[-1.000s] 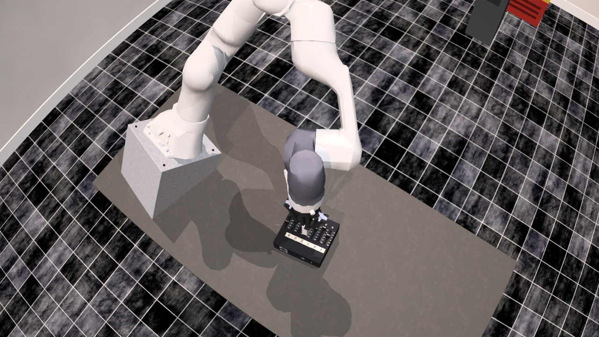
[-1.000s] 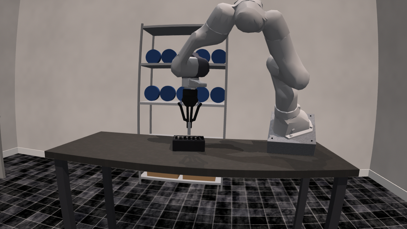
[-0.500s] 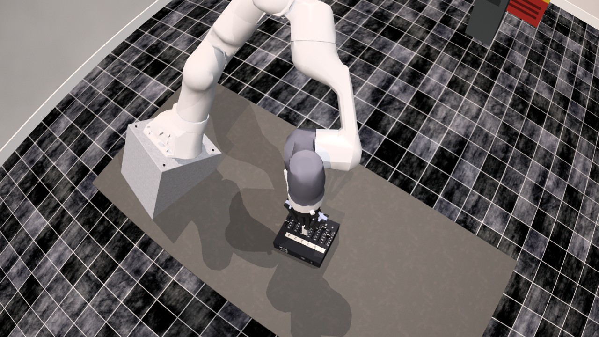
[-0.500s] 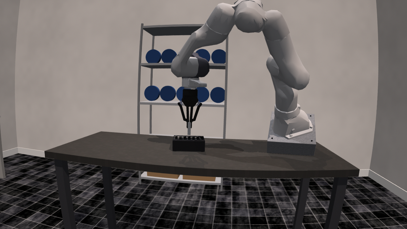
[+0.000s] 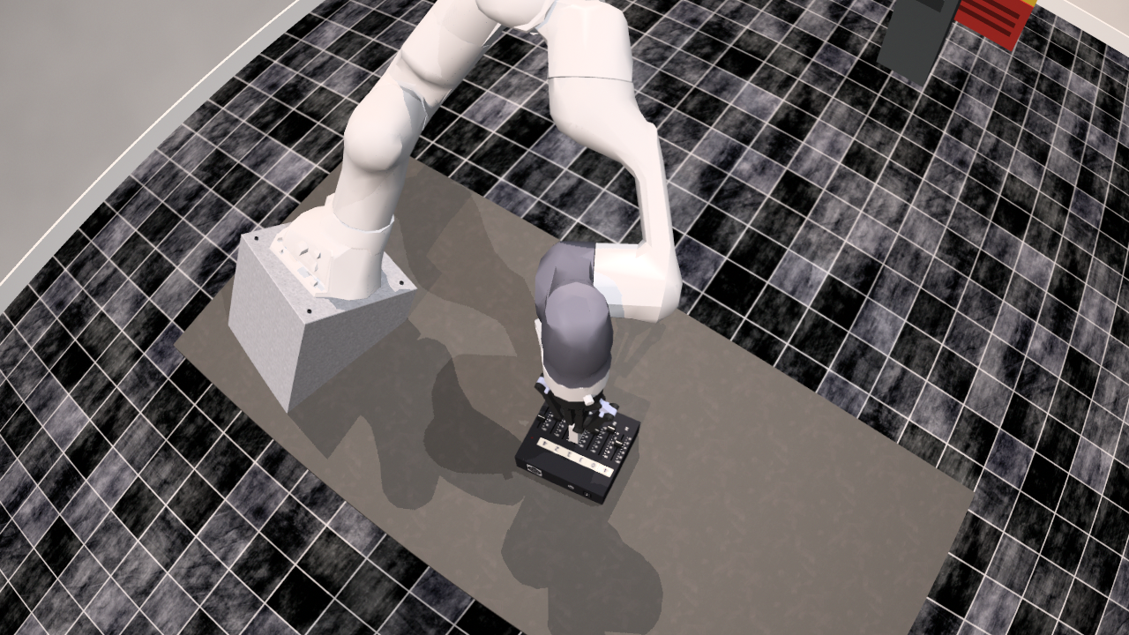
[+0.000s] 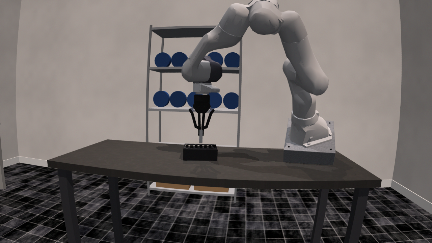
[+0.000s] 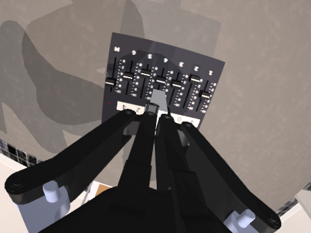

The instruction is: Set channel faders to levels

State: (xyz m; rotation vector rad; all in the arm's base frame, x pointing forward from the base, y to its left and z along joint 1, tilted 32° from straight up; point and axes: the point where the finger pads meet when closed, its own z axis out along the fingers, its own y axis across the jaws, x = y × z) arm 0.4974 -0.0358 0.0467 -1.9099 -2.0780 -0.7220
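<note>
The claw [image 6: 199, 135] is shut fully, with nothing gripped. Directly beneath it, the lighting desk [image 6: 200, 154] is carried upright on the counter [image 6: 120, 160].

Storeroom-like workshop, metal shelf rack [image 6: 148, 90] of blue cylinders [image 6: 162, 59], dark worktable [image 6: 126, 157], tiled floor [image 6: 211, 217]

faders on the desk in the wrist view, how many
7, in one row across the lighting desk: master fader at the left end, six channel faders to its right. The shut gripper covers part of the middle tracks.
</note>
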